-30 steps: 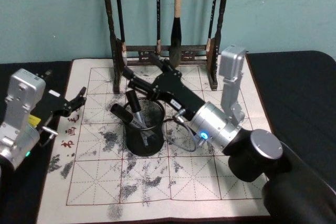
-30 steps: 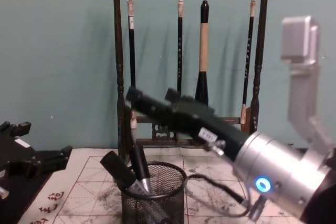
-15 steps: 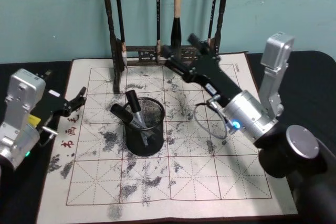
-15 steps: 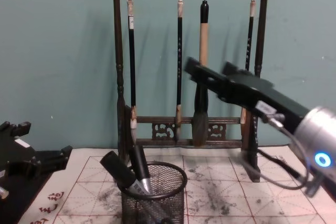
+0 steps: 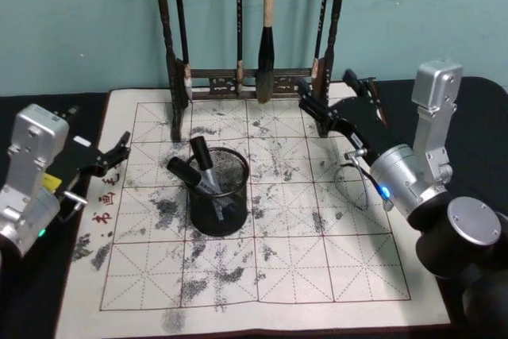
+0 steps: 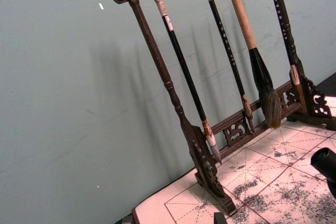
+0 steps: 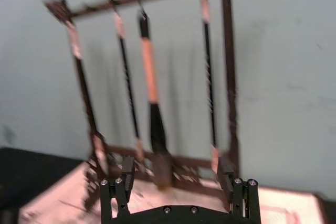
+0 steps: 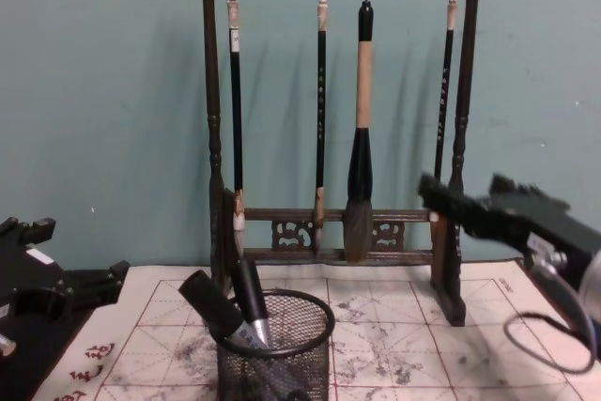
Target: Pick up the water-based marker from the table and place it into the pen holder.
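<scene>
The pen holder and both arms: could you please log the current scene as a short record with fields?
pen holder: black mesh cup upright on the ink-stained calligraphy mat
markers: two dark ones standing tilted in the cup
right pincer: open, empty, raised near the brush rack's right post
left pincer: open, at the mat's left edge
brush rack: four brushes hanging

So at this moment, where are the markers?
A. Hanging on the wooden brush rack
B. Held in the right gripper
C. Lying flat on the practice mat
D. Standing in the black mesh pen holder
D. Two markers lean inside the mesh pen holder, caps poking above its rim, while the right gripper is open and empty near the brush rack, and the left gripper sits idle at the mat's left edge.
</scene>
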